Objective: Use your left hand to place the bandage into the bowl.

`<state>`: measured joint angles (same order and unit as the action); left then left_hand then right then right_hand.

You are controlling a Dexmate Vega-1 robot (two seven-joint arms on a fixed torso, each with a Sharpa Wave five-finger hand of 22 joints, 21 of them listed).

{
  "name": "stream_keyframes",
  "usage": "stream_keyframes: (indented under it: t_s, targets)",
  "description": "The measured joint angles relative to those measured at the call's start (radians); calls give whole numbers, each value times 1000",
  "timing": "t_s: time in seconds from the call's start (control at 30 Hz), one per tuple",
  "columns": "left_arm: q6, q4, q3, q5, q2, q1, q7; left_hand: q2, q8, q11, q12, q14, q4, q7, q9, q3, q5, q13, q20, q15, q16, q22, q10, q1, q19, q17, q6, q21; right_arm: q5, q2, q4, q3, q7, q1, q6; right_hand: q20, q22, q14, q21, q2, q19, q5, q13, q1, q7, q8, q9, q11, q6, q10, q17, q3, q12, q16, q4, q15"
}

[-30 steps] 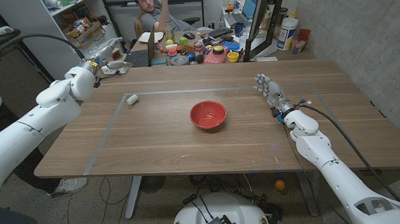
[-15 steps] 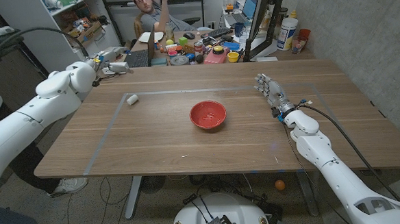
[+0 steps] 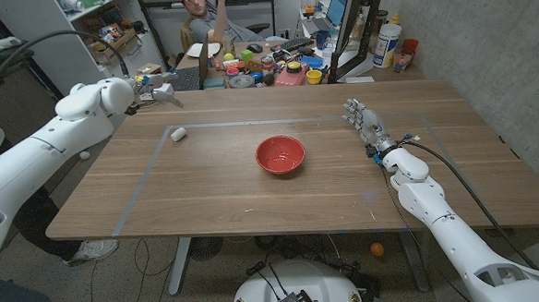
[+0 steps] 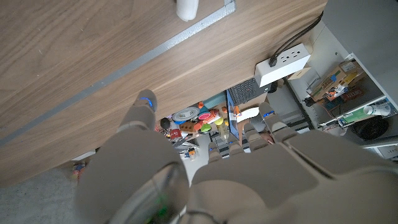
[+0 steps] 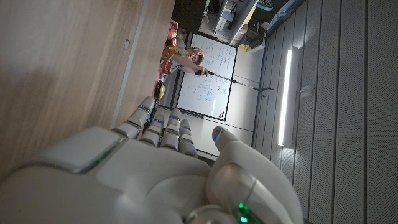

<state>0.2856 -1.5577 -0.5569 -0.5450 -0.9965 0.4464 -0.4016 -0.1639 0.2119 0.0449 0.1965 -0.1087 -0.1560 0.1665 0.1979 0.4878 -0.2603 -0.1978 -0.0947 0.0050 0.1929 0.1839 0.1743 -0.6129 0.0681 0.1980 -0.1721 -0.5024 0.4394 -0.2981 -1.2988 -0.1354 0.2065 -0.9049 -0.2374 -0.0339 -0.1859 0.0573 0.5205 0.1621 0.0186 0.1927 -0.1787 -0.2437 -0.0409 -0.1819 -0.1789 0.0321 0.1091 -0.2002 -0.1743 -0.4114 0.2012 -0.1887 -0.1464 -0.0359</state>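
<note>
The room is a busy office, with a cluttered desk [image 3: 265,68] behind a big wooden table [image 3: 207,196]. A person [image 3: 209,11] sits back there near a whiteboard.

The bandage [image 3: 178,134] is a small white roll. It lies on the table toward the far left, just inside a thin pale line [image 3: 142,185] that runs across the wood. Nothing touches it. In the left wrist view, the bandage [image 4: 187,9] sits by that same line at the edge of the picture.

The red bowl [image 3: 280,155] stands near the middle of the table, well apart from the bandage. It has nothing in it.

The left hand [image 3: 160,90] is up in the air over the far left corner of the table, past the bandage and not touching it. It holds nothing. In the left wrist view its fingers [image 4: 142,112] reach out with gaps between them.

The right hand [image 3: 365,123] is over on the right side of the table, far from the bowl. It holds nothing too, and its fingers [image 5: 163,127] point straight out, side by side.

A white power strip [image 4: 283,62] sits behind the table's back edge.
</note>
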Motion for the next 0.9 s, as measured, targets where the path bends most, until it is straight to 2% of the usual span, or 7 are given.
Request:
stream_keyframes:
  t_s: [0.13,0.17,0.37,0.5,0.9]
  targets:
    - [-3,22,-23,-7,13,-26,-15,5,-5,0,0,0,0,-10,0,0,-4,0,0,0,0,0,0,-13,0,-2,-2,0,1,1,3,0,2,1,-2,0,0,0,0,0,0,0,0,0,0,0,0,0,0,0,0,0,0,0,0,0]
    - [-10,26,-29,-20,16,-32,-43,9,-6,0,0,-7,0,-15,0,0,-7,0,0,-1,0,0,0,-17,0,-3,-1,1,1,3,10,1,3,5,-2,0,0,0,0,0,0,0,0,0,0,0,0,0,0,0,0,0,0,0,0,0]
    - [-16,47,-64,-38,30,-62,-74,11,-13,-6,0,-36,0,-15,0,-8,-15,-5,4,4,-6,0,-6,-35,4,0,-1,11,3,5,18,1,8,8,-6,0,0,0,0,-2,0,0,0,2,0,0,0,0,0,0,0,4,0,0,-4,0]
    - [-27,55,-84,-90,39,-77,-141,17,-13,-6,0,-41,0,-15,0,-8,-15,-5,9,6,-6,0,-6,-40,9,0,-1,16,4,10,36,3,12,16,-9,0,0,0,0,-5,0,0,0,5,0,0,0,0,0,0,-5,4,0,0,-4,0]
    - [-29,84,-120,-116,61,-90,-168,26,-13,-6,0,-41,8,-15,0,-16,-21,-5,9,6,-6,0,-6,-50,9,0,-1,19,4,12,48,5,26,21,-11,0,0,9,0,-4,0,0,0,14,0,0,0,0,0,0,-4,8,0,0,-8,-2]
